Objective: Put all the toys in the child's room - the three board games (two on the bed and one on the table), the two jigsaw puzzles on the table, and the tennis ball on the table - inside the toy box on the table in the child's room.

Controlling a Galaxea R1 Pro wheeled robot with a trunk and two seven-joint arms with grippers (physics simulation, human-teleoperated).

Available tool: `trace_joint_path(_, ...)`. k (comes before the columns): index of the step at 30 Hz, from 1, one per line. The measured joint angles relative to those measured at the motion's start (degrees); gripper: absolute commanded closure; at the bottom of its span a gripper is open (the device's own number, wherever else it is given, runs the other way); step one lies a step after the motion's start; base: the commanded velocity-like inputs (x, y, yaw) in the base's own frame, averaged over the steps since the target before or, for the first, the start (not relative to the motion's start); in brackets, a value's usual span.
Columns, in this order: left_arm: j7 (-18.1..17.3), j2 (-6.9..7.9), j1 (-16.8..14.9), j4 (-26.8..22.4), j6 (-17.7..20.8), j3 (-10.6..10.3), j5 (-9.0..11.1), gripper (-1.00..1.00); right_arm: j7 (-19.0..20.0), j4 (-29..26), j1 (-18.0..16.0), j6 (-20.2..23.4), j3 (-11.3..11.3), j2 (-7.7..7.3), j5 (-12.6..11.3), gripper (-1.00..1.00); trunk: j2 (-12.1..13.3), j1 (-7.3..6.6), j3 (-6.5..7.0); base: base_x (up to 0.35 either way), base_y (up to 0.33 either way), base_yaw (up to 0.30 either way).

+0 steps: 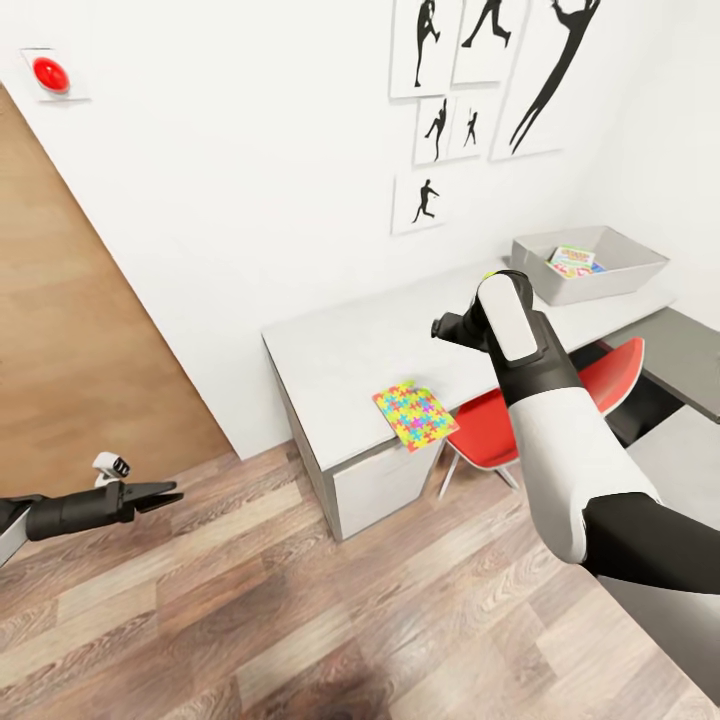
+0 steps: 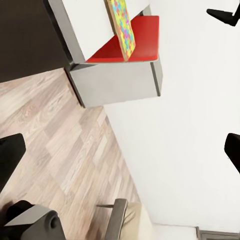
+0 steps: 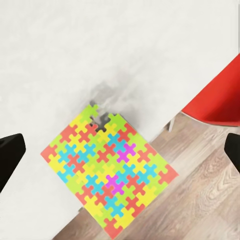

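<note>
A multicoloured jigsaw puzzle (image 1: 415, 415) (image 3: 110, 172) lies flat on the light grey table (image 1: 350, 350), with one end overhanging the front edge. My right gripper (image 1: 445, 328) (image 3: 120, 155) hovers open above the table, looking straight down on the puzzle with nothing between its fingers. At the table's far right end stands the grey toy box (image 1: 630, 275) with colourful board games (image 1: 572, 262) inside. A yellow-green sliver (image 1: 489, 273) peeks from behind my right arm. My left gripper (image 1: 165, 493) hangs open and empty, low over the wood floor at the left. Its view shows the puzzle (image 2: 122, 25) edge-on.
A red chair (image 1: 560, 400) is tucked under the table beside the white drawer unit (image 1: 385, 485). A lower dark grey cabinet top (image 1: 690, 360) sits at the right. A wooden door (image 1: 80, 340) and a red wall button (image 1: 50, 72) are at the left. Wood floor lies in front.
</note>
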Motion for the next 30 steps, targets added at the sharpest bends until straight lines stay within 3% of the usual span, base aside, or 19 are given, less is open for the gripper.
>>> trace_joint_path(6, 0.33, -0.09, 0.0, 3.36, -0.12, -0.08, -0.31, -1.0, 0.0, 0.0, 0.0, 0.05, 0.0, -0.13, 0.03, -1.0, 0.0, 0.0, 0.57, -0.005, 0.0, 0.0)
trace_joint_path(13, 3.99, -1.42, -0.01, 7.55, -4.08, -0.09, -1.44, -1.0, 0.0, 0.0, 0.0, 0.03, 0.0, -0.2, 0.0, -1.0, 0.0, 0.0, 1.24, 0.0, 0.0, 0.0)
trace_joint_path(30, 5.78, -1.71, 0.0, 8.45, -4.68, -0.23, -1.49, -1.0, 0.0, -0.04, 0.0, -0.15, 0.07, -0.12, 0.01, -1.0, 0.0, 0.0, 2.87, 0.0, 0.0, -0.049)
